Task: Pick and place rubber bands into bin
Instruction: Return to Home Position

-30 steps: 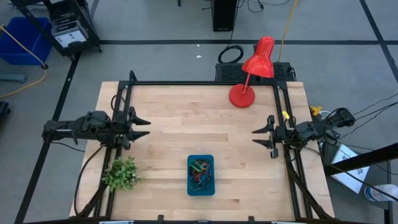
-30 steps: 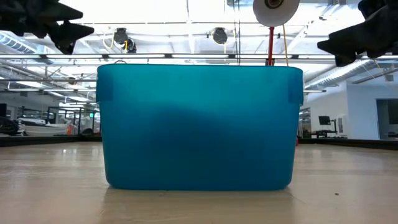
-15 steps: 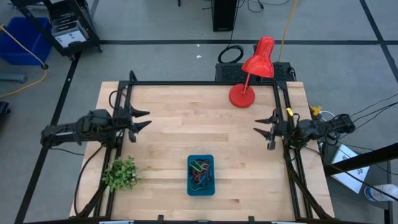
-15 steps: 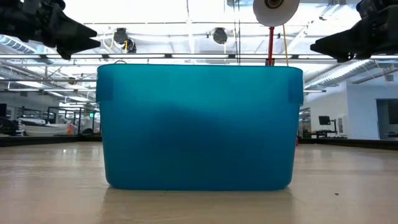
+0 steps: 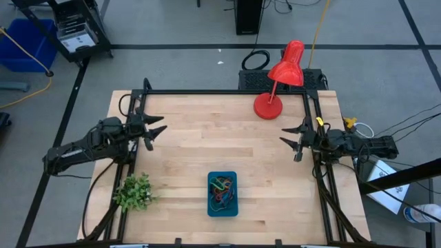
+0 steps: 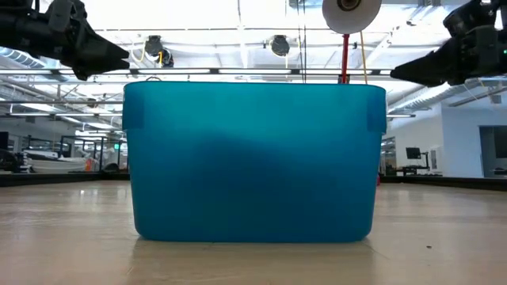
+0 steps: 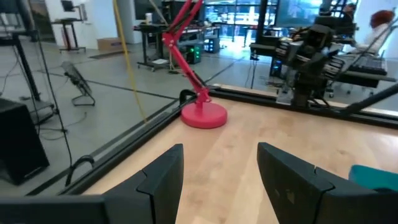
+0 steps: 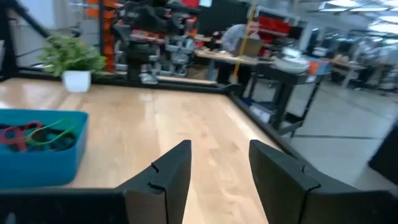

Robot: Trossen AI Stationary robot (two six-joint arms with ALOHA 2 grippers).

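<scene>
With the rubber bands (image 5: 222, 185) heaped in the bin (image 5: 222, 214) near the table's (image 5: 207, 131) front edge, the left gripper (image 5: 157, 136) and right gripper (image 5: 289, 146) hover empty, fingers apart, at its side edges, where a wide right-arm swing could clip the red lamp (image 5: 269, 107).

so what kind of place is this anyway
Most likely a robotics lab in a large industrial hall: bare ceiling trusses, workbenches beyond the wooden table, and black tape lines on the concrete floor.

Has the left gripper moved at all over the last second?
Yes. In the high view the left gripper, open, has drifted away from the plant, toward the side where the red lamp stands.
</scene>
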